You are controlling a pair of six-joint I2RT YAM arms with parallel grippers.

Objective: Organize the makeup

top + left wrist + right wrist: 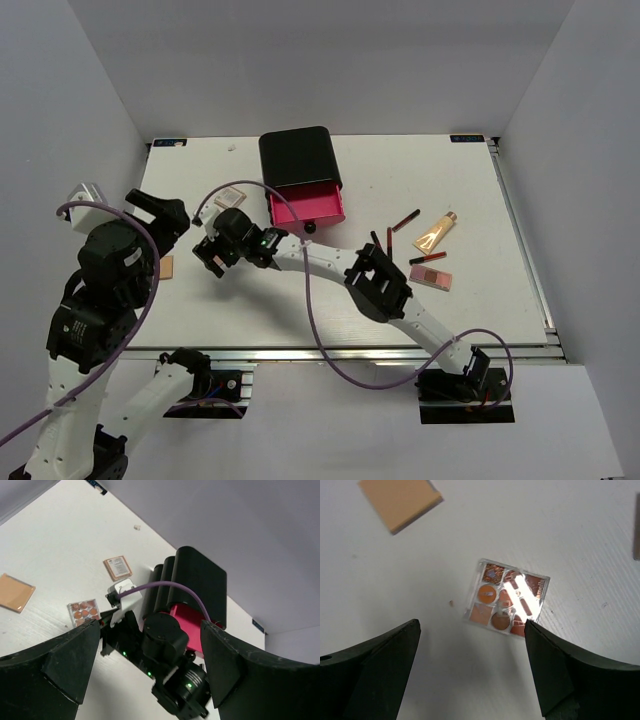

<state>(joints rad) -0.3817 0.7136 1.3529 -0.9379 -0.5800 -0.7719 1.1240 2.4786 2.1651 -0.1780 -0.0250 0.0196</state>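
Well, my right claw (471,630) hangs with its fingers (375,675) spread wide, gripping nothing. Below it, flat on the white table (570,525), lies a clear square palette of round brown pans (506,598), apart from both fingers. A flat peach-orange square compact (400,501) rests near it. My left claw (150,627) is likewise wide apart and holds nothing, facing the black box (197,577) with its pink drawer (185,617) pulled out. A small pinkish square compact (118,567) lies near the box. Well apart to the right lie thin dark-red lip sticks (405,220), a peach squeeze tube (436,233) and a pink rectangular palette (430,277).
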